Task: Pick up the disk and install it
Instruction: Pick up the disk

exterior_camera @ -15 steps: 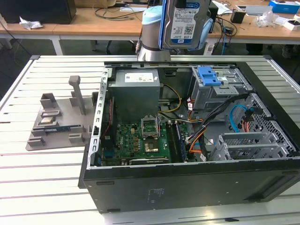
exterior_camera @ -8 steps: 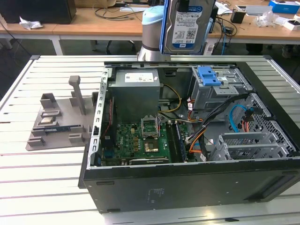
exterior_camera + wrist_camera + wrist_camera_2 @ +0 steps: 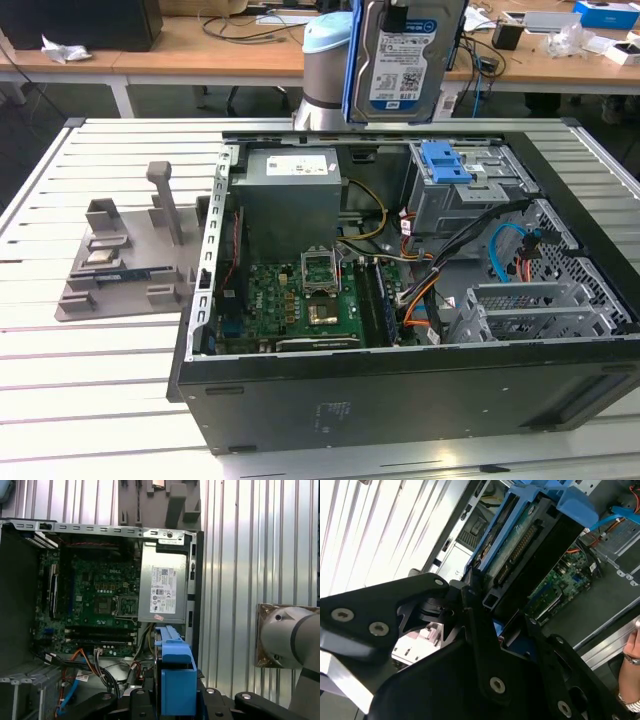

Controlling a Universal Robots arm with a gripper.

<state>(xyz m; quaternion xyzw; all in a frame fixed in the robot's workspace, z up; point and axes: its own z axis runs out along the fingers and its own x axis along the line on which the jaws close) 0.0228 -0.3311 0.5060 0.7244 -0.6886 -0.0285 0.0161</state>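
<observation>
Above the open computer case (image 3: 400,400) the hand (image 3: 500,612) is closed on the disk (image 3: 402,60), held upright in the air — picked up but not yet installed — so careful lining-up with the drive bay (image 3: 462,200) seems needed.

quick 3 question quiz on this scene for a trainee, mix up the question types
1. True or false: the hand holds the disk in the air, outside the open computer case.
2. What stands on the table at the exterior view's left of the case? a) a grey fixture b) a keyboard c) a second disk
3. Fill in: the disk's carrier bracket is coloured ____.
Key: 1 true; 2 a; 3 blue.
</observation>
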